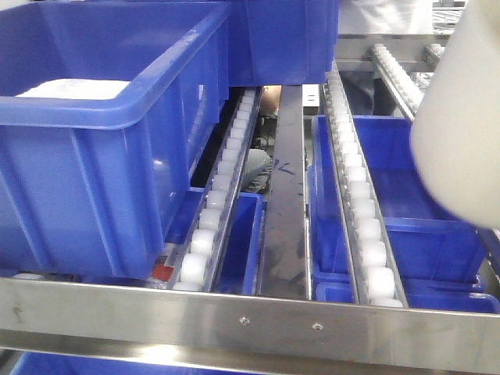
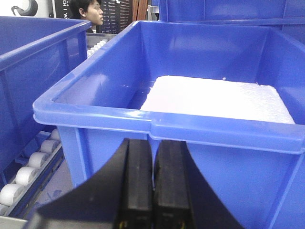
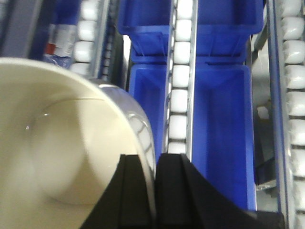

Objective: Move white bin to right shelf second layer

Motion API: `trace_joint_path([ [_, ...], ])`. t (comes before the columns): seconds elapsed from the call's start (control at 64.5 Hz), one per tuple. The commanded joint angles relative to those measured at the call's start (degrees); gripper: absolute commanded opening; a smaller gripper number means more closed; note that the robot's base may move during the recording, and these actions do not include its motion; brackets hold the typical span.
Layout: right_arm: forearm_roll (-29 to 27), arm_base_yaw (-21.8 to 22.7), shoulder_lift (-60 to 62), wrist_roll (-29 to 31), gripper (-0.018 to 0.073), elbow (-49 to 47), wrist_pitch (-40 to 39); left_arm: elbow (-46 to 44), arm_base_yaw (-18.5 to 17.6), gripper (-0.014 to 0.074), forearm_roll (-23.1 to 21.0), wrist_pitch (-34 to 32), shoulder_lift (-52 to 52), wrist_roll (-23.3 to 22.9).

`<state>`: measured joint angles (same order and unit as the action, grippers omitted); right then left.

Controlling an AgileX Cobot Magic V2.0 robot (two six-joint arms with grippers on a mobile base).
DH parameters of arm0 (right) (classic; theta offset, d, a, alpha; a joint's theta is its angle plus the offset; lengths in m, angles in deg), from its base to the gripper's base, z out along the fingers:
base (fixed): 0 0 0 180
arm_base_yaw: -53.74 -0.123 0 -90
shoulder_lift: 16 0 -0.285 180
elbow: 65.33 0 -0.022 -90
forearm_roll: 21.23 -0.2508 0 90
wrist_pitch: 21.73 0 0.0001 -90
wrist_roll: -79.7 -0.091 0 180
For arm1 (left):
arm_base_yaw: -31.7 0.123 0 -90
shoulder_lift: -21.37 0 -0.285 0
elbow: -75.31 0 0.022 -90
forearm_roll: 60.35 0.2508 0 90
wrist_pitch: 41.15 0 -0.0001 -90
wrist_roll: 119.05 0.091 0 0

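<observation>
The right hand (image 3: pixel 155 191), pinched onto the rim of the white bin (image 3: pixel 62 143), holds it above the roller rails (image 1: pixel 363 226) of the right shelf second layer (image 1: pixel 250 316) — a rim-only grip could slip — while the left hand (image 2: pixel 152 191), closed on nothing, faces a blue crate (image 2: pixel 190 129) crowding the left lane.

The left gripper (image 2: pixel 152 191) is seen at the bottom centre of its wrist view, its black jaws pressed together with nothing between them. The right gripper (image 3: pixel 155 191), at bottom centre, is clamped on the cream-white glossy plastic tub's (image 3: pixel 62 143) rim.
</observation>
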<state>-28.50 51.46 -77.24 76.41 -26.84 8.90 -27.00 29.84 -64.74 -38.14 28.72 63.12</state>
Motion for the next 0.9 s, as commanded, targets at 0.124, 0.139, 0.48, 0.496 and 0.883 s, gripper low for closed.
trace_joint_path([
  [0.124,-0.92,0.3,-8.66,-2.0,0.0106,-1.5,-7.88,1.56,-0.13,0.0085,-0.5,-4.79,-0.96,-0.2],
  [0.139,-0.92,0.3,-9.14,-2.14,0.0106,-1.5,-7.88,1.56,-0.13,0.0085,-0.5,-4.79,-0.96,-0.2],
  [0.48,-1.27,0.3,-14.97,-2.14,0.0205,-1.5,-8.06,1.56,-0.13,0.0085,-0.5,-4.79,-0.96,-0.2],
  [0.496,-1.27,0.3,-15.11,-2.14,0.0219,-1.5,-8.06,1.56,-0.13,0.0085,-0.5,-4.79,-0.96,-0.2],
  [0.883,-2.0,0.3,-13.48,-2.02,0.0409,-6.49,-2.16,1.56,-0.13,0.0085,-0.5,-4.79,-0.96,-0.2],
])
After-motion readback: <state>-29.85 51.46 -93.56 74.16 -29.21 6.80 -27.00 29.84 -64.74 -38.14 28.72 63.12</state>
